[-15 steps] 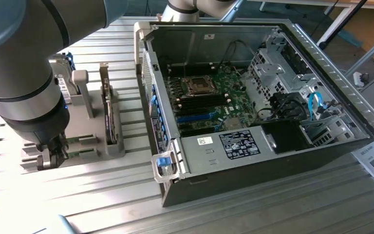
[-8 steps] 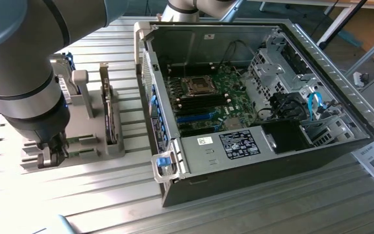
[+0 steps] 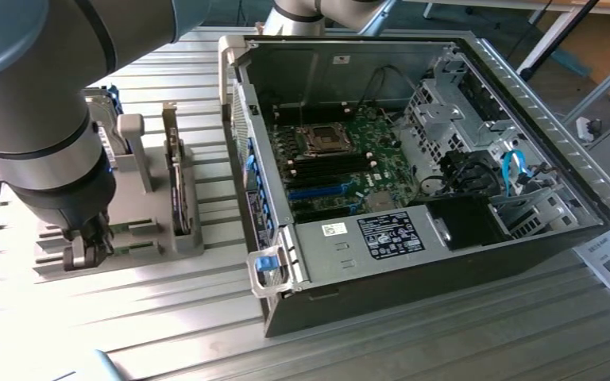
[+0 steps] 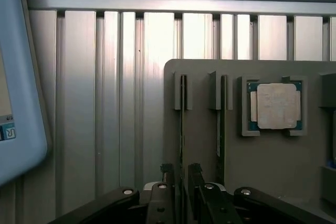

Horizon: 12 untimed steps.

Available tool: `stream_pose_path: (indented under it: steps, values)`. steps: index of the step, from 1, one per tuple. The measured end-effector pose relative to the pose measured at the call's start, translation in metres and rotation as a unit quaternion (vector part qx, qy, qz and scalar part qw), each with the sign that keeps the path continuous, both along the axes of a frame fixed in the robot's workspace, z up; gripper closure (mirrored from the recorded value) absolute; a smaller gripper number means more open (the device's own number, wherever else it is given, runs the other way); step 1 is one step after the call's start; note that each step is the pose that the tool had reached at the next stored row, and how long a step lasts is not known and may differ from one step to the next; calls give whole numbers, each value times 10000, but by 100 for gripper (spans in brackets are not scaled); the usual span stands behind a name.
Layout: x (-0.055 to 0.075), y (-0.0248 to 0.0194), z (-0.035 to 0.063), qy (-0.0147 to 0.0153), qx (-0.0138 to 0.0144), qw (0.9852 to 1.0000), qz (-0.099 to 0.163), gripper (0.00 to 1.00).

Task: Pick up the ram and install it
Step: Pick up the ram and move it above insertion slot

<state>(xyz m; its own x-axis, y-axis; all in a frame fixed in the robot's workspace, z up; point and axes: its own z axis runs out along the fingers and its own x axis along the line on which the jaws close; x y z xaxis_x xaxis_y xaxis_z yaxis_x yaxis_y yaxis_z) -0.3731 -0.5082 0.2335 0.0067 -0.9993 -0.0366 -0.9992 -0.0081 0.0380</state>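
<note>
The ram stands on its thin edge in a slot of the grey holder. My gripper is open right over it, one finger on each side of the stick's near end with a small gap to each. A second thin stick stands in the neighbouring slot. In the exterior view my gripper hangs low over the holder at the exterior view's left, beside the open computer case with its green motherboard.
A square silver processor chip lies in a pocket of the holder. A thin card stands upright in the holder near the case wall. A light-blue rounded object lies beside the holder. The ribbed metal table runs all around.
</note>
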Motion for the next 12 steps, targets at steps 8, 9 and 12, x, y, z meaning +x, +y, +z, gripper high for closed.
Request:
stream_pose_path:
  steps: [8, 9, 12]
  values:
    - [1, 6, -1, 1, 1, 10000, 0, 75]
    - [1, 6, -10, 0, 2, 10000, 0, 75]
    - [1, 6, -64, 1, 2, 10000, 0, 75]
